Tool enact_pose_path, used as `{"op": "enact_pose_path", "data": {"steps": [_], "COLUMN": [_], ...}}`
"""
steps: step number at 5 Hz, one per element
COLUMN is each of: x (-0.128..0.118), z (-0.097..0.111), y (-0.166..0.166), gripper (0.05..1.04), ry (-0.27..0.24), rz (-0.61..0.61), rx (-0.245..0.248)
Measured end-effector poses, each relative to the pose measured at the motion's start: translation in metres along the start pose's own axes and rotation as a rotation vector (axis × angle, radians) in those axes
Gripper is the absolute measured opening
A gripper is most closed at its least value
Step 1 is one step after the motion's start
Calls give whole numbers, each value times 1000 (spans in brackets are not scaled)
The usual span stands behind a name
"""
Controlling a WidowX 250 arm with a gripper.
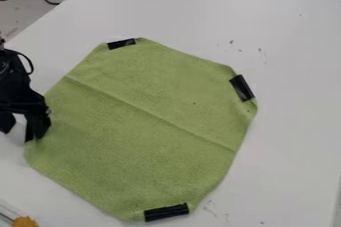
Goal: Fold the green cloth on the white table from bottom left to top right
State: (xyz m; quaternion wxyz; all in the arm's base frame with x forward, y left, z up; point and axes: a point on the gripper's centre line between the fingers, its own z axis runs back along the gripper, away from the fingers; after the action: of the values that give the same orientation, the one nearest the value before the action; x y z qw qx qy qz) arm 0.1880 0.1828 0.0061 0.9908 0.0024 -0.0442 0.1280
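I have the fingers (39, 124) at the left side of my camera view, right at the left edge of the cloth (140, 121), and they stand spread, with bare desk (293, 136) showing between them. The cloth lies out flat on the desk, and nearly all of it is to the right of the fingers, running away both up and down the view. The nearer finger overlaps its left edge in my view; the other is outside it, over the desk. Whether either one touches the fabric I cannot tell from this angle

What the fold turns on is the crease (153, 114). It slants from the upper left edge of the cloth down to the lower right edge, so it lies across the way I want to fold. The fingers are on its lower left side, the side that should be lifted, near the left corner. The strip (242, 88) at the right corner is well apart, across the crease, and another strip (166, 212) marks the bottom corner

I judge the grip comes first: close on that left edge, then carry it up and to the right over the crease. My worry is pinching too little fabric, or lifting only the left corner while the bottom one lags and the fold goes skew
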Motion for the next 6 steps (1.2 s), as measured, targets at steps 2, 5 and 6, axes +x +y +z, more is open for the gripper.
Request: {"op": "enact_pose_path", "data": {"steps": [2,5,6], "x": [3,10,21], "z": [-2,10,30], "y": [5,-6,-12], "gripper": [692,82,66], "ry": [9,35,23], "rz": [-21,-37,-60], "rx": [18,44,91]}}
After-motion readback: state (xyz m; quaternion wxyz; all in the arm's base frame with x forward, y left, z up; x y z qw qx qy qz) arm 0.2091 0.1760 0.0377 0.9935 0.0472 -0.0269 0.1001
